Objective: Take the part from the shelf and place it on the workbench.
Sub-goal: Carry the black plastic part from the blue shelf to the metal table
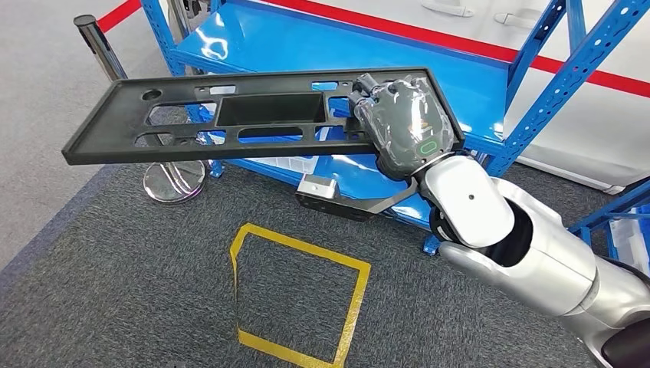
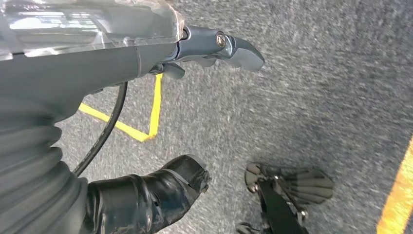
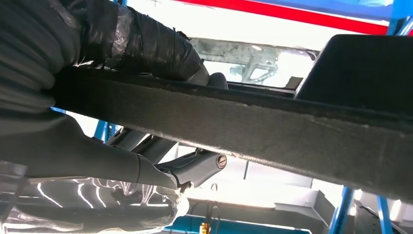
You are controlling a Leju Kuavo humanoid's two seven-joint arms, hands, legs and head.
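Observation:
The part (image 1: 192, 115) is a long black flat panel with a rectangular recess and several cutouts. It hangs level in the air in front of the blue shelf (image 1: 306, 46), reaching out to the left over the carpet. My right hand (image 1: 402, 126) grips its right end, fingers on top. In the right wrist view the part's edge (image 3: 292, 122) runs across the picture, clamped between the thumb and the fingers (image 3: 195, 165) of my right hand (image 3: 73, 146). My left hand (image 2: 87, 68) hangs over the grey carpet with fingers and thumb apart, holding nothing.
A yellow taped square (image 1: 299, 299) marks the carpet below the part. A chrome post base (image 1: 175, 180) stands at the shelf's left corner. Blue shelf uprights (image 1: 567, 77) rise on the right. A grey bracket (image 1: 318, 188) sticks out from my right wrist.

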